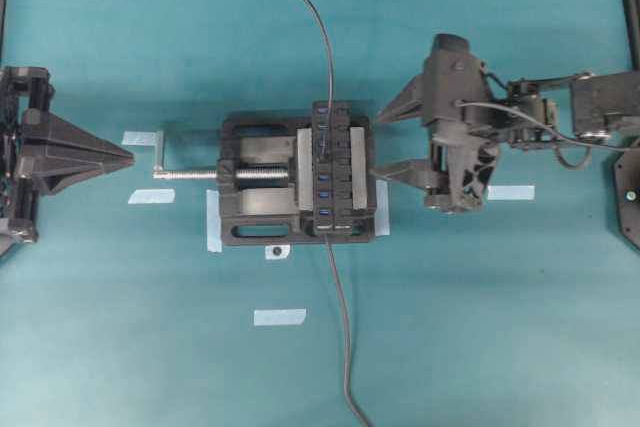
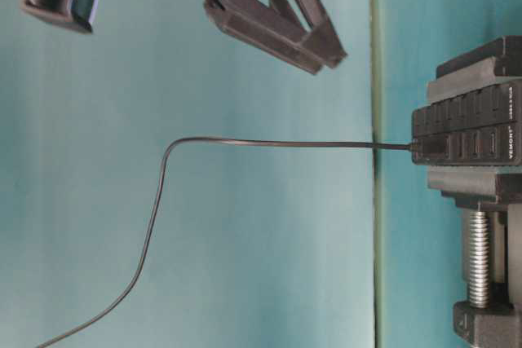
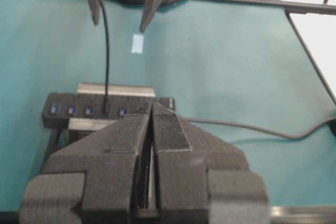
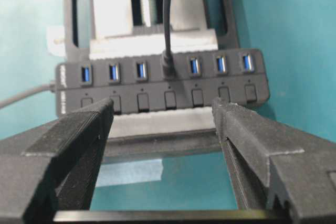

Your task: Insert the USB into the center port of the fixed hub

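Right wrist view, nearest first: the right gripper (image 4: pixel 163 145) with jaws spread wide, nothing between them. Just beyond, the fixed hub (image 4: pixel 163 98) lies crosswise, clamped in a black vise (image 4: pixel 152 3). The USB (image 4: pixel 168 66) sits in the center socket, three blue-tongued ports on either side, its cable (image 4: pixel 169 3) running up and away.

Left wrist view: left gripper (image 3: pixel 152 129) jaws pressed together, hub past the tips.

Overhead alone shows the spacing: left gripper (image 1: pixel 120 155) just short of the vise's silver screw (image 1: pixel 190 174), right gripper (image 1: pixel 385 142) just beside the hub. Tape strips (image 1: pixel 279 317) dot the teal tabletop (image 1: pixel 120 327).

Table-level view only: the right gripper hangs above, clear of the cable.
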### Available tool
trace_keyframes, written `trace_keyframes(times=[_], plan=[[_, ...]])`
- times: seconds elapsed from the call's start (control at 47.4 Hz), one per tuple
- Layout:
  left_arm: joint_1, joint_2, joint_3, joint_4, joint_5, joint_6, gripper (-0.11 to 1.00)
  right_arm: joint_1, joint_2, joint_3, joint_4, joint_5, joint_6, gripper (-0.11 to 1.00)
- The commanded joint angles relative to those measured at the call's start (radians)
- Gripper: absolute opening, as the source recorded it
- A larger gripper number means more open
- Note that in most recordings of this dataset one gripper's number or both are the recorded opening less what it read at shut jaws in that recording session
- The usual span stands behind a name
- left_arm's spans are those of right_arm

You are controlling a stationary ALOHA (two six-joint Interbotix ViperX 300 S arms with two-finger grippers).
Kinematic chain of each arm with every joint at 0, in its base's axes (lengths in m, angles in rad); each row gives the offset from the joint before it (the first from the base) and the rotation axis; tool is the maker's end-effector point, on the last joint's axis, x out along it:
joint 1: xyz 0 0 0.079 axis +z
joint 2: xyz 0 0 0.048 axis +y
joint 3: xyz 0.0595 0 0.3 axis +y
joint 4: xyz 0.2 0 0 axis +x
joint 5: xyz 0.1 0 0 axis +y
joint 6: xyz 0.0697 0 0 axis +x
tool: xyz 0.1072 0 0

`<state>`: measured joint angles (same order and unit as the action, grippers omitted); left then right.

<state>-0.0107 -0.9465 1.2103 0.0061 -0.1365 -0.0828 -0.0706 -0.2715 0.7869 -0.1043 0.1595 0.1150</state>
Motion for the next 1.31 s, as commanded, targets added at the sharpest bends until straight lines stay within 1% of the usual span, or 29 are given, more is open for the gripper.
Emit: trace_keyframes(times=[0.0,1.287], plan=[[-0.002,0.005,-0.017,0.002,-0.005,-0.002,0.01,0.003,-0.040,0.006,0.002,-0.025,0.008,0.80],[0.000,0.003,-0.015,0.002,-0.005,-0.003,0.01,0.003,-0.407,0.230,0.002,-0.035,0.006,0.80]])
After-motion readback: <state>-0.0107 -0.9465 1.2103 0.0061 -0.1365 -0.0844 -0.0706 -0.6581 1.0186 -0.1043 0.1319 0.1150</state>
